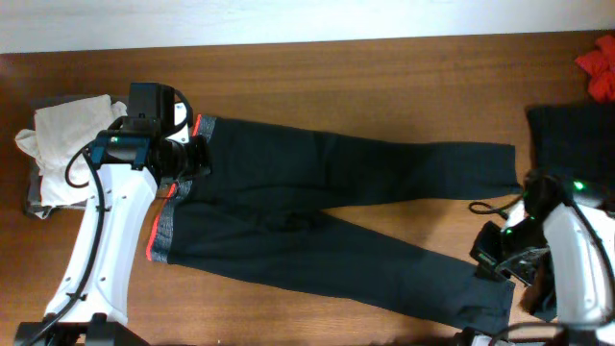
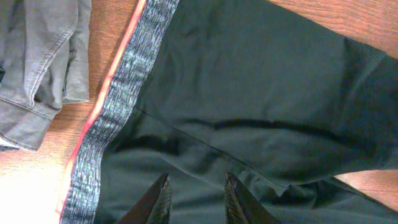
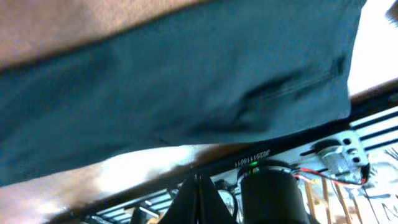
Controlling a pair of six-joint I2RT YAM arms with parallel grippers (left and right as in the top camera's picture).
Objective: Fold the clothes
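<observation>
The clothes are black trousers [image 1: 327, 202] spread flat across the table, legs running right. The grey waistband [image 1: 163, 226] with its red-orange edge lies at the left. My left gripper [image 2: 196, 186] hovers just inside the waistband [image 2: 118, 106], over the black fabric [image 2: 249, 93]. Its fingers stand apart and nothing is pinched between them. My right arm [image 1: 567, 250] is at the front right, by the end of the near leg. My right gripper [image 3: 198, 185] is shut on nothing, its tips pressed together above the table, by the cuff of the near leg.
A white garment [image 1: 62, 144] lies at the far left, and a grey garment [image 2: 37, 62] sits beside the waistband. A dark cloth [image 1: 572, 135] and a red item [image 1: 598, 67] are at the right edge. Black arm hardware [image 3: 273, 193] sits below the table's front edge.
</observation>
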